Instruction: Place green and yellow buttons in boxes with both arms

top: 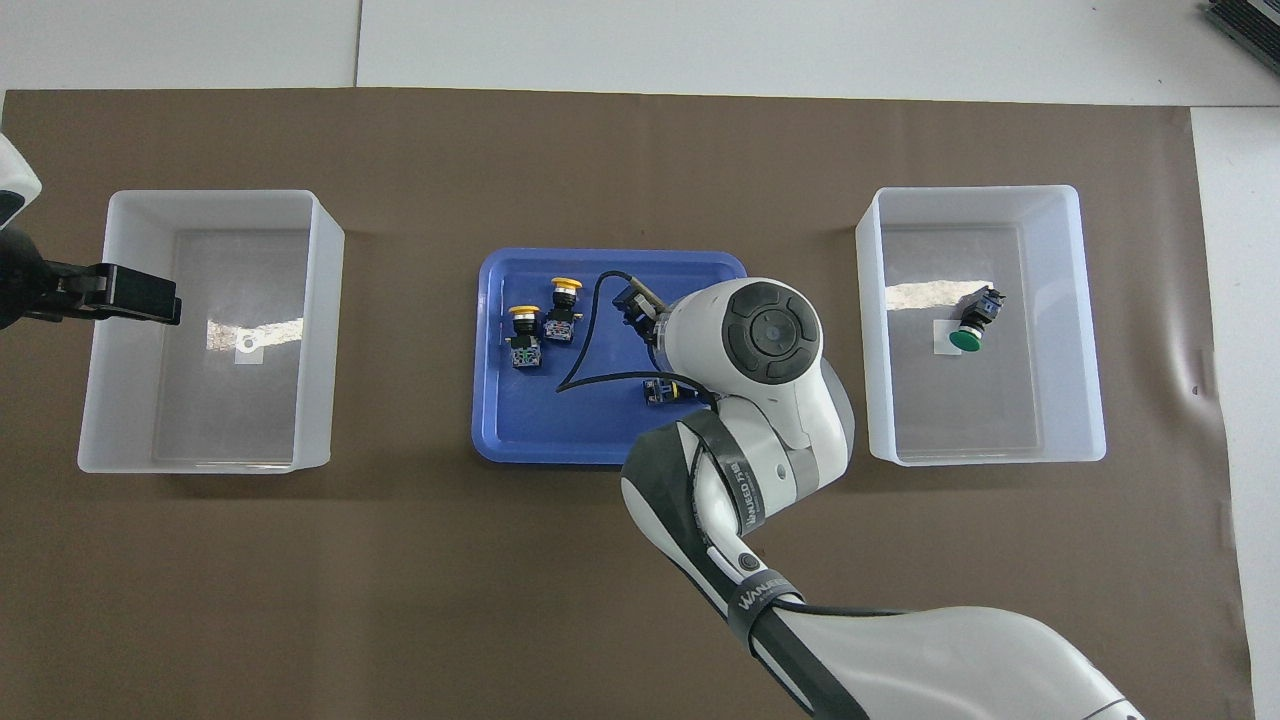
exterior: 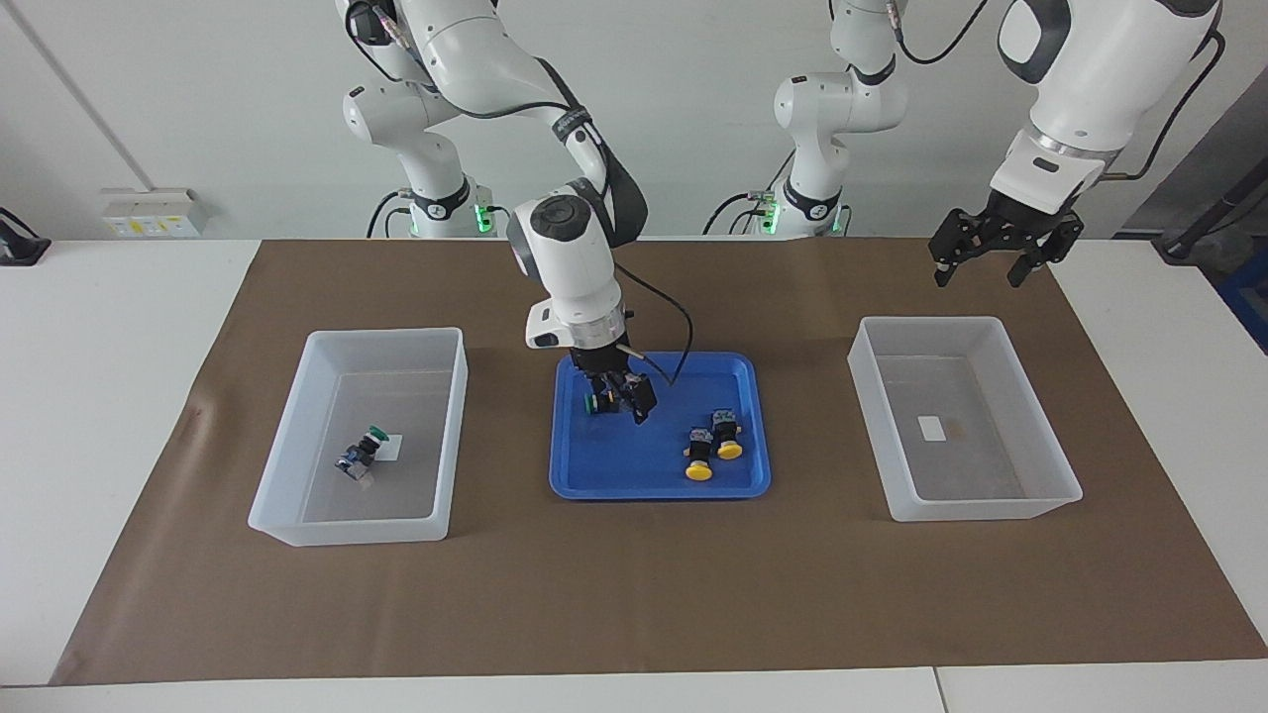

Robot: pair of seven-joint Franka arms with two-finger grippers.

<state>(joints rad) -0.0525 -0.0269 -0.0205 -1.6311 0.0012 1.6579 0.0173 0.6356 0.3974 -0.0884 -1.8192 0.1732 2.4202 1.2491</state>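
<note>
Three buttons (exterior: 709, 444) in the tray (exterior: 584, 475) between two bins (exterior: 426, 436), one button (exterior: 362, 452) in the right arm's.

White table (exterior: 119, 396) carries a brown paper mat (exterior: 634, 584). On the mat: blue tray (exterior: 594, 480) mid-table, one translucent box (exterior: 297, 495) toward each arm's end (exterior: 991, 500).
</note>
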